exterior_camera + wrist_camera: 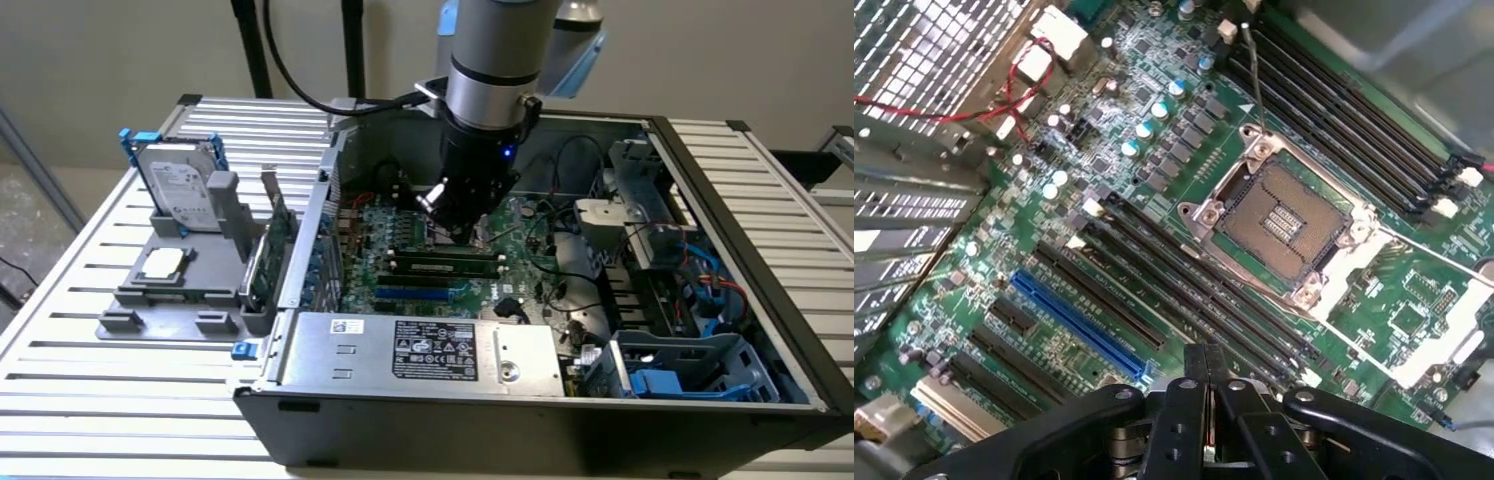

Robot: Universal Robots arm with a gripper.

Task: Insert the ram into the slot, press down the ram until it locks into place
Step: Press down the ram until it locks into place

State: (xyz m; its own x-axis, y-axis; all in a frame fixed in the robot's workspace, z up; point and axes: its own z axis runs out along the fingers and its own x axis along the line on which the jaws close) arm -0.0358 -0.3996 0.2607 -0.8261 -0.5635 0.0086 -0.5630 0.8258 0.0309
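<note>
The end effector has its two fingers drawn together, tip against tip. In the wrist view I cannot make out anything gripped between them. It hangs inside the open computer case, low over the motherboard.

Just under and slightly in front of its tip, the ram lies lengthwise along the slot, chips facing outward. It looks stood in the socket rather than loose on the board. Whether the end latches have snapped over it I cannot tell from here, so I judge this to be the pressing stage, not yet proven finished.

To do it well, I'd say the closed fingertips should bear on the stick's top edge, straight down and square to the board. The push should be kept off the chips and spread so neither end rides high. A tilted push could jam one corner or flex the board.

Just beyond the ram from the end effector runs the blue connector strip. Beside the fingers in the wrist view run more empty black sockets, and past them sits the bare processor socket.

Farthest off, outside the case on the slatted table, a hard drive stands in a grey holder.
</note>
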